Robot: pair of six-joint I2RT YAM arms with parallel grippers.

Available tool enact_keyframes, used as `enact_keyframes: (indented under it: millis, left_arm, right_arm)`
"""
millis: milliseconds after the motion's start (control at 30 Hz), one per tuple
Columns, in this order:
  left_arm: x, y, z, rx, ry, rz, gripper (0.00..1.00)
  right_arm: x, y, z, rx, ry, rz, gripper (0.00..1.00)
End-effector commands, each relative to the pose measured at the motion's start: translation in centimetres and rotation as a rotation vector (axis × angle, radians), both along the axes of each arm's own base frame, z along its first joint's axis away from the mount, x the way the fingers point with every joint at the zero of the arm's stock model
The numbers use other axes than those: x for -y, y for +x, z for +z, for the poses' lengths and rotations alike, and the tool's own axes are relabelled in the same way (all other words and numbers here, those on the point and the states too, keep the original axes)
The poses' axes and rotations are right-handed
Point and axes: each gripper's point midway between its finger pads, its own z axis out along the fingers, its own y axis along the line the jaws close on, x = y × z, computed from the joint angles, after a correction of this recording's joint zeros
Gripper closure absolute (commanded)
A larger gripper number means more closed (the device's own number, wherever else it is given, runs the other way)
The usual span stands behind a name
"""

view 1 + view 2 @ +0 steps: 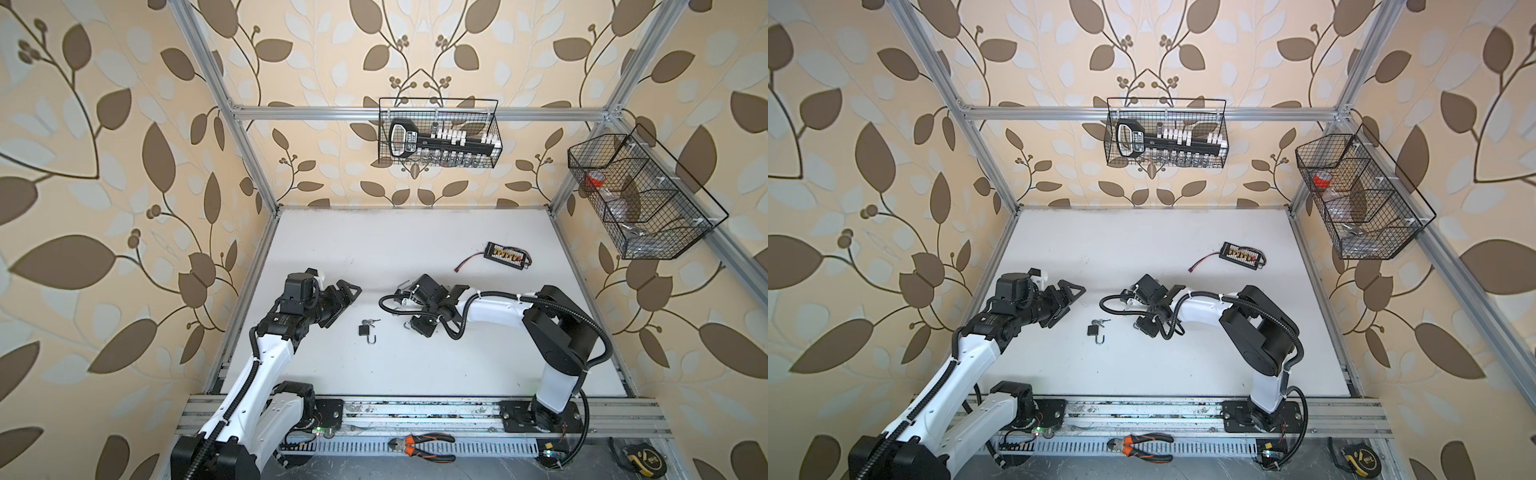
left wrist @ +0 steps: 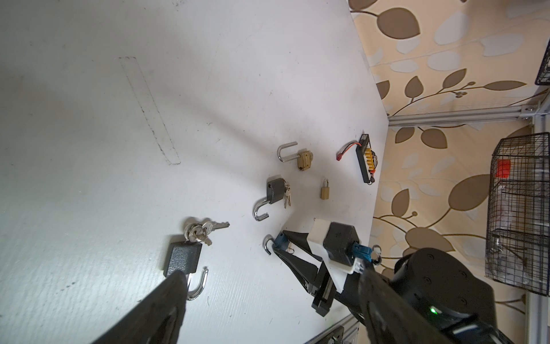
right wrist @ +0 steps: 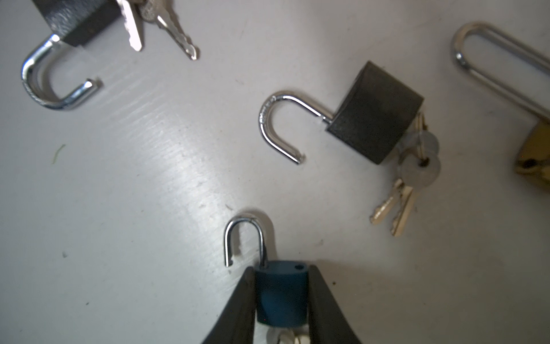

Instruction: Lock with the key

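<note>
My right claw (image 3: 281,277) is clamped on the body of the blue padlock (image 3: 281,293), one finger pressed to each side. The padlock lies flat on the white surface (image 3: 134,178). Its shackle (image 3: 244,238) points out past my fingertips and stands open, the free end clear of the body. Farther back between my fingers, behind the body, sit pale blurred shapes (image 3: 287,338); I cannot tell if they are its keys.

Ahead of this claw and off to one side lies a grey padlock (image 3: 375,114), shackle open, with a bunch of keys (image 3: 398,202) at its base. Beyond that is a brass padlock (image 2: 304,159) with a long shackle, and a small brass padlock (image 2: 325,190) lies near it.

My left claw (image 1: 347,305) has its fingers wide apart and holds nothing. It hangs above the surface. Just below and ahead of it lies a black padlock (image 2: 182,259) with its shackle open and its key ring (image 2: 198,230) at the far end. That padlock lies between my two claws, and neither claw touches it.
</note>
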Motion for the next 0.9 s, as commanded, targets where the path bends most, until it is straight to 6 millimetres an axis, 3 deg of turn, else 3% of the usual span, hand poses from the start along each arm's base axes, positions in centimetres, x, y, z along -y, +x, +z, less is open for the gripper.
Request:
enact_keyframes:
  millis: [0, 67, 167, 267, 467, 633, 867]
  left_arm:
    - [0.4, 0.2, 0.6, 0.028, -0.015, -0.028, 0.10]
    - [0.7, 0.3, 1.1, 0.044, -0.022, -0.049, 0.11]
    - [1.5, 0.6, 2.2, 0.090, -0.051, -0.095, 0.11]
    - [2.7, 0.7, 3.8, 0.161, -0.099, -0.163, 0.11]
    - [7.6, -0.3, 7.6, 0.324, -0.130, -0.360, 0.15]
    - [12.4, -1.5, 8.4, 0.375, -0.138, -0.507, 0.23]
    - [14.5, -1.6, 7.7, 0.367, -0.139, -0.538, 0.37]
  right_arm:
    - [1.4, -1.2, -0.3, -0.025, -0.034, -0.024, 0.77]
    - [1.1, -0.9, 0.9, 0.002, 0.009, -0.044, 0.82]
    - [0.4, -0.3, 4.3, 0.052, 0.141, -0.087, 0.93]
    - [0.3, 0.2, 7.5, 0.091, 0.283, -0.132, 0.96]
    - [0.5, -0.3, 12.9, 0.088, 0.535, -0.158, 1.00]
    - [-0.4, -1.2, 14.9, 0.058, 0.625, -0.119, 1.00]
    - [-0.6, -1.8, 15.5, 0.045, 0.652, -0.100, 1.00]
